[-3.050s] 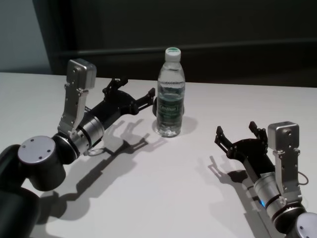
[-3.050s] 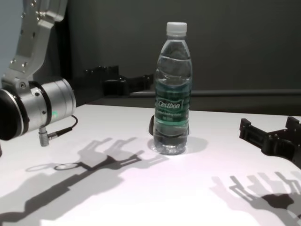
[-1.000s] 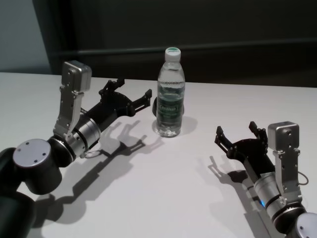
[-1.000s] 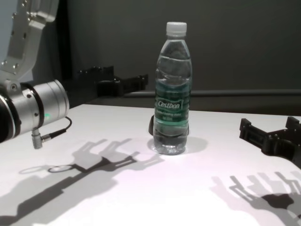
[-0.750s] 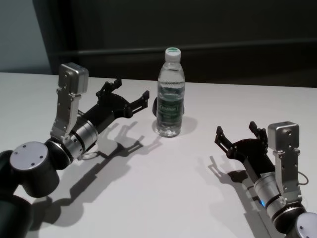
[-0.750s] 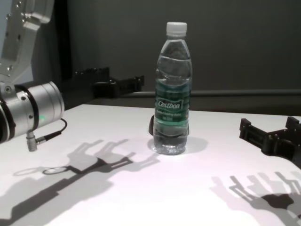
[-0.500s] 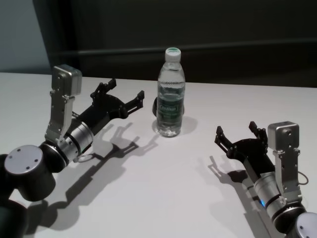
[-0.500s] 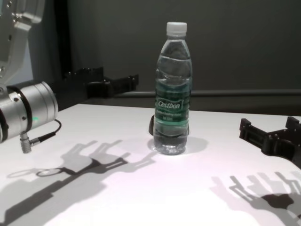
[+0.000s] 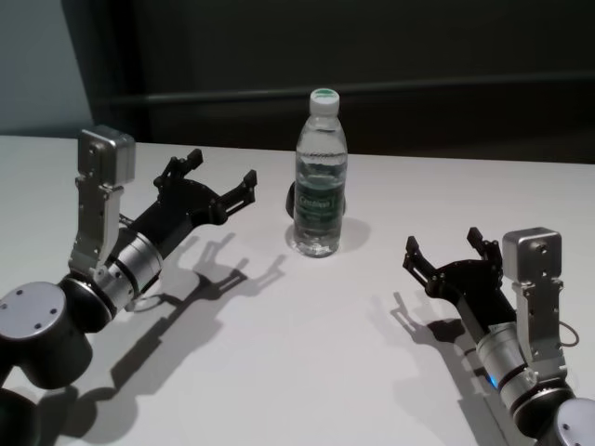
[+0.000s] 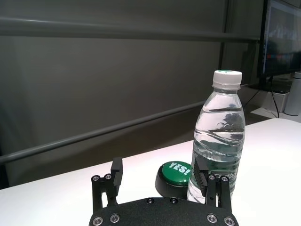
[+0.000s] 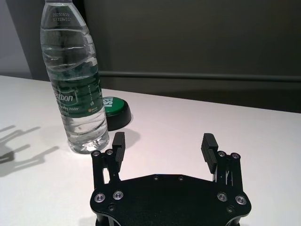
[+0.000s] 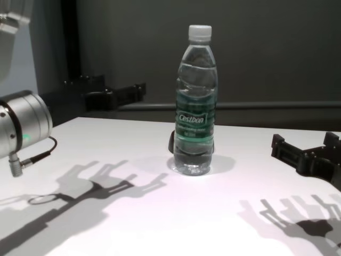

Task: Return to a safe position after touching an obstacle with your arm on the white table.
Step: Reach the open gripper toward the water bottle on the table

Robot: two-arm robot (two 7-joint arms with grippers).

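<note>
The obstacle, a clear water bottle (image 9: 321,177) with a white cap and a green label, stands upright toward the back of the white table (image 9: 307,334); it also shows in the chest view (image 12: 196,106). My left gripper (image 9: 221,165) hangs open and empty above the table, a clear gap to the left of the bottle. From the left wrist the bottle (image 10: 218,141) lies beyond one of the gripper's (image 10: 158,165) fingers (image 10: 116,169). My right gripper (image 9: 442,240) rests open and empty low at the front right, well short of the bottle (image 11: 73,80).
A low green "YES!" button (image 11: 113,110) on a dark base sits right behind the bottle, mostly hidden in the head view (image 9: 291,198). A dark grey wall with a horizontal rail (image 9: 465,88) runs along the table's far edge.
My left arm has drawn back leftward, away from the bottle, with its gripper still open. The bottle stays upright in place. The right arm has not moved.
</note>
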